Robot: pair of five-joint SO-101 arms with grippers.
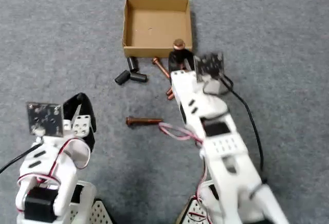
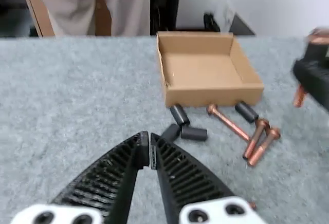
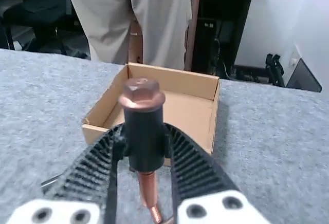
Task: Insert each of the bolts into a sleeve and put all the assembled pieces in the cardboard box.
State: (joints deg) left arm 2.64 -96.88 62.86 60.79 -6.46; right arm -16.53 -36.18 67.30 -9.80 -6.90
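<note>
Open-topped square brown cardboard box (image 1: 125, 23), sleeved copper bolt (image 3: 144, 131) with hex head above its black cylinder, held upright just before the near wall, four loose black sleeves (image 2: 194, 133) and three copper bolts (image 2: 229, 123) lying by the box front, fourth bolt (image 1: 144, 122) well apart.

The left gripper (image 2: 149, 154) has its ribbed fingers pressed together over the grey table (image 2: 61, 106). Beyond it the cardboard box (image 2: 213, 94) sits near the table's far edge. Just before the box lie four black sleeves (image 2: 194, 133) and three copper bolts (image 2: 229, 125). The right gripper (image 2: 312, 76), blurred, holds a sleeved bolt (image 2: 299, 96) beside the box
</note>
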